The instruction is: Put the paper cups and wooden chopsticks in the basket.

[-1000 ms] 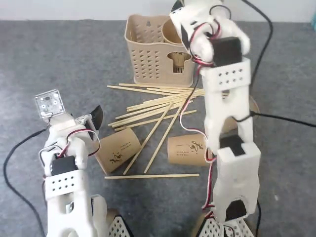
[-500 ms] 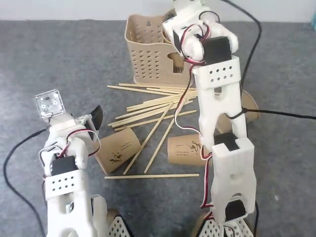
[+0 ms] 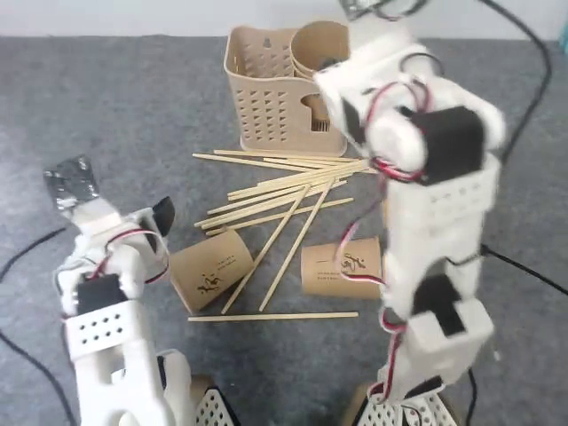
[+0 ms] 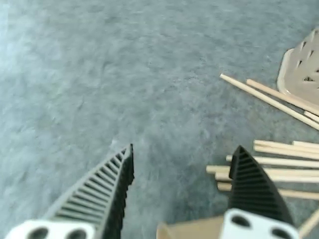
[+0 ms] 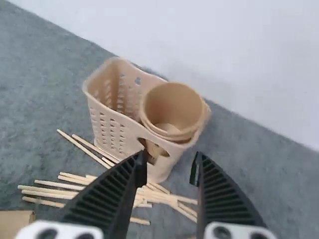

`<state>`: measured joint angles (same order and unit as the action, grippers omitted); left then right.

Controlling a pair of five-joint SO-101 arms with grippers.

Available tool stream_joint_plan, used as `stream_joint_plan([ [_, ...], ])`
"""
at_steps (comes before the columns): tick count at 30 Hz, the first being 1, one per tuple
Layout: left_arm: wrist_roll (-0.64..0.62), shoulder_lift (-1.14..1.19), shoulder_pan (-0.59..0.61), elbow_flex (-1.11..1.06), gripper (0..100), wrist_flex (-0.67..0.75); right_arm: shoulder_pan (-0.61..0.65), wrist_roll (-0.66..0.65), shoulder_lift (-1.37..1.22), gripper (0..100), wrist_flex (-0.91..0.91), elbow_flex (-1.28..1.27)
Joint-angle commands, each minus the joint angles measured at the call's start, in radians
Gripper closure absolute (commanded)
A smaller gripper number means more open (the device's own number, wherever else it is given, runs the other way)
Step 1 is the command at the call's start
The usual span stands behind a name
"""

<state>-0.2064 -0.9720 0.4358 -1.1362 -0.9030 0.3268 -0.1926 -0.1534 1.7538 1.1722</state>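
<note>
spread pincer [image 4: 182,167], chopsticks [image 4: 271,99], basket [image 4: 301,74] corner

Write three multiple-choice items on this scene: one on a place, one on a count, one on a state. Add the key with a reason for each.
1. Where do the wooden chopsticks lie?
A. Loose on the grey mat in front of the basket
B. On a plate
C. In a drawer

2. How many paper cups lie on their sides in the high view?
A. None
B. Two
C. Five

3. How is the left gripper?
A. Shut on a spoon
B. Shut on a lid
C. Open and empty

Key:
1 A, the sticks are scattered on the mat outside the basket.
2 B, one cup lies on either side of the slanted sticks.
3 C, its jaws stand wide apart, gripping nothing.
</note>
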Motion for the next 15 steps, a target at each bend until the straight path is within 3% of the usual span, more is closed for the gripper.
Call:
stream_joint_plan([
  [1,-0.018,-0.023,0.017,0.179,71,-0.201,-0.031,0.015,0.163,84.0,0.047,-0.239],
  [9,0.075,-0.02,0.017,0.371,71,-0.465,-0.088,0.017,0.607,84.0,-0.002,-0.813],
  [15,0.08,0.021,0.017,0.378,71,-0.499,-0.185,0.008,0.852,84.0,-0.179,-1.234],
])
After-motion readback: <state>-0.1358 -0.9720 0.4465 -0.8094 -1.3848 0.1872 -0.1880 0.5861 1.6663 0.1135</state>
